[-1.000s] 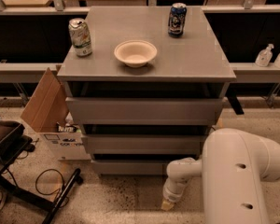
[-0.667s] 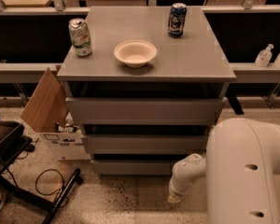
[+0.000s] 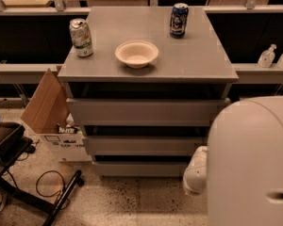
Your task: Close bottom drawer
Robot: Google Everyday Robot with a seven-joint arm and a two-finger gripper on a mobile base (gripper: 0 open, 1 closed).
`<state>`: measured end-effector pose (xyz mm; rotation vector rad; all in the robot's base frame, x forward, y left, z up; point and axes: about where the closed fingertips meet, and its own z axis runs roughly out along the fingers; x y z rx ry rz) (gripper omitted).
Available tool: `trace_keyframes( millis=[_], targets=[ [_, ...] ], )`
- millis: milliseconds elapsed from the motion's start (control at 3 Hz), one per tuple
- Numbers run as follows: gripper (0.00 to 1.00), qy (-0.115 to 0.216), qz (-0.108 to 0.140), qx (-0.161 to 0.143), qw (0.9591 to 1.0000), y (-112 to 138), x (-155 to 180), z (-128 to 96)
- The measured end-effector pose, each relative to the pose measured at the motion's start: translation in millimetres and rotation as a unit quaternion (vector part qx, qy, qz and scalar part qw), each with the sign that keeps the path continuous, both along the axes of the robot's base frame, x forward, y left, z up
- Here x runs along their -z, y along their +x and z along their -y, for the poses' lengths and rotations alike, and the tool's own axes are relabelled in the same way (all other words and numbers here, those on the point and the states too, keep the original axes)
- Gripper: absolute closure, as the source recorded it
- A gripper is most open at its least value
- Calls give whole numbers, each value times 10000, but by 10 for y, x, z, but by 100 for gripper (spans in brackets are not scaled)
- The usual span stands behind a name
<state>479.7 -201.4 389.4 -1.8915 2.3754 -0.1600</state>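
Bottom drawer (image 3: 139,168) hides its tray; gripper (image 3: 194,181) sits at its right end.

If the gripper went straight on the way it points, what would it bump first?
Probably the floor: the gripper sits low at the bottom drawer's right end, pointing almost straight down. Depth is unclear.

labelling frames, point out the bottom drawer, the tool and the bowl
bottom drawer (image 3: 141,169), camera view, middle of its front
tool (image 3: 195,177), camera view, white end beside the drawer's right corner
bowl (image 3: 137,53), camera view, inside centre
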Motion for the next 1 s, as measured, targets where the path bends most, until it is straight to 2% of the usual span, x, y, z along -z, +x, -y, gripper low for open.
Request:
trace_keyframes(
  millis=[333,667,1000],
  targets=[
    [100,-107,52,219,9997,-210,-242,124],
    [100,-92,60,206,9997,-198,-237,113],
    [100,-463,-47,767,9960,-89,-220,299]
  ],
)
